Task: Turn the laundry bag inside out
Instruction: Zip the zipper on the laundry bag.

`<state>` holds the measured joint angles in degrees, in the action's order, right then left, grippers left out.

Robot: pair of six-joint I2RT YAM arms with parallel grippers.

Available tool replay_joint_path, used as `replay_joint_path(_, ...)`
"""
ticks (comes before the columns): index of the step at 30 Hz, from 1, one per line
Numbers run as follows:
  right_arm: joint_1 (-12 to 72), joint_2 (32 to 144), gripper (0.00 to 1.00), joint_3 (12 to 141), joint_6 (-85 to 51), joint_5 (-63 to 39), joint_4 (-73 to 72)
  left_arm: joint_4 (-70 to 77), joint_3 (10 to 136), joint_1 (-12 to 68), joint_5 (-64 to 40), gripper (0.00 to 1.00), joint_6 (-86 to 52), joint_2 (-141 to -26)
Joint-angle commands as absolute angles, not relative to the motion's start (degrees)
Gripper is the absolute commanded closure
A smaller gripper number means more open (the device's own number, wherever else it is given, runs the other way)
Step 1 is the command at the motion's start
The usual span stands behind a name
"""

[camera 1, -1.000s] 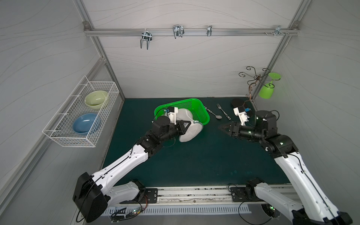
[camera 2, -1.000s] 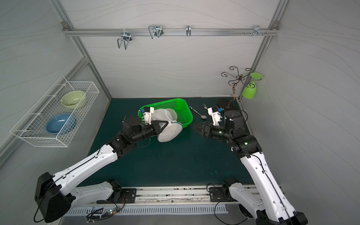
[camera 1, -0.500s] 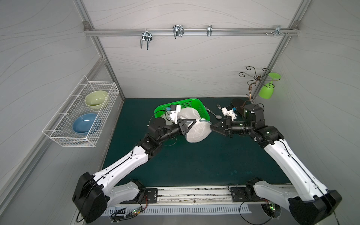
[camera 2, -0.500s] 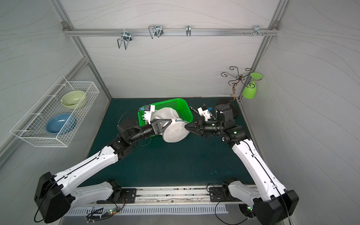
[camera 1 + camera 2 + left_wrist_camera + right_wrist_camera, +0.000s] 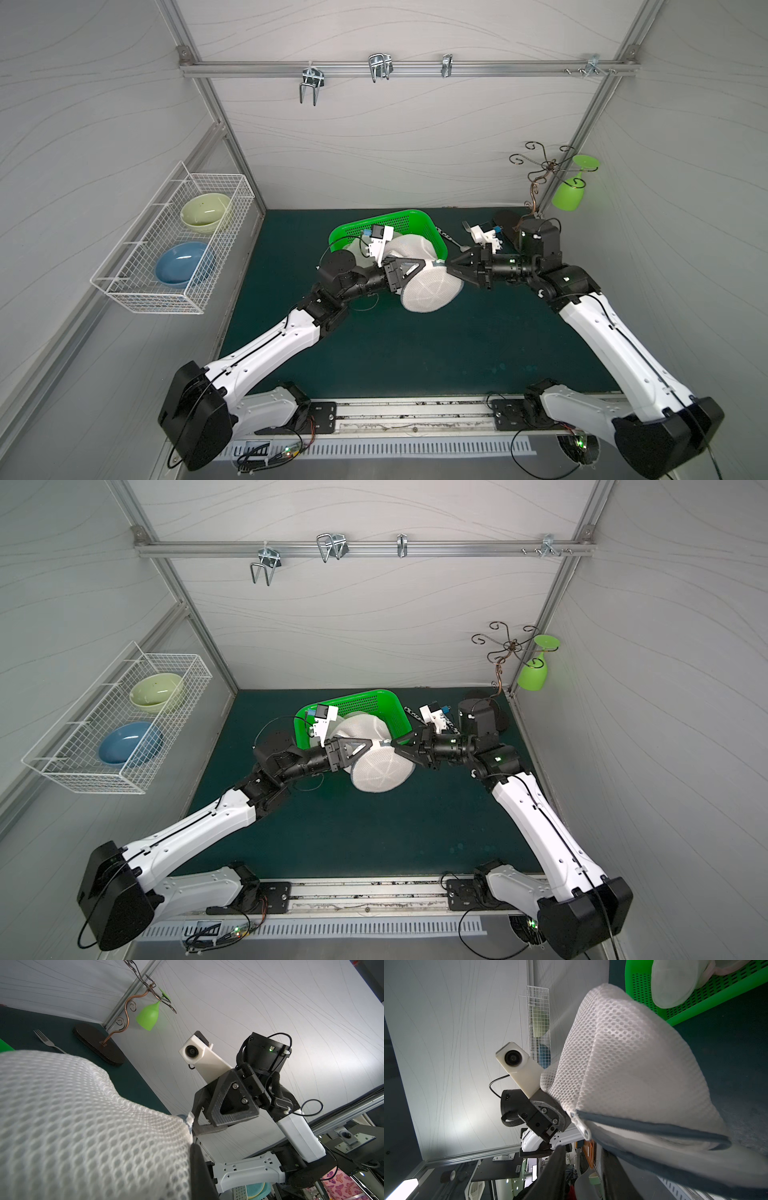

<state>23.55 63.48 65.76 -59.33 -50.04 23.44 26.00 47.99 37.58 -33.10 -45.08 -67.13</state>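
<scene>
One tight left claw (image 5: 435,263) on bag (image 5: 428,291)

Green basket (image 5: 399,220) sitting on the counter (image 5: 415,353); wire rack (image 5: 124,257) holding two bowls; goblet (image 5: 567,195) hanging from its stand (image 5: 536,183).

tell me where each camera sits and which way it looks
top views: high at the front, looking down at the mat and back wall; left arm and right arm meet at the bag.
left wrist: on the left arm, looking over the bag at the right gripper and fork.
right wrist: on the right arm, looking past the bag at the left gripper and basket.
shared: both wrist views show the bag.
</scene>
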Motion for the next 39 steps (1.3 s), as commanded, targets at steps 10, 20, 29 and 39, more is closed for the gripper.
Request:
replay_joint_path(10, 23.30, 63.24, 0.73, 66.34, -60.64, -49.87, 19.90, 33.91, 51.02, 37.79, -39.40, 1.00, -45.92, -68.64)
replay_joint_path(20, 23.18, 62.84, 0.83, 66.13, -60.74, -49.30, 19.42, 34.24, 51.50, 38.14, -40.60, 1.00, -45.79, -69.40)
replay_joint_path(29, 22.85, 61.77, 0.80, 65.71, -60.38, -47.77, 19.21, 33.13, 51.86, 38.21, -40.53, 1.00, -44.87, -69.55)
replay_joint_path(39, 22.64, 61.05, 1.00, 65.01, -59.42, -45.41, 20.79, 33.00, 52.21, 38.15, -40.86, 1.00, -44.38, -70.18)
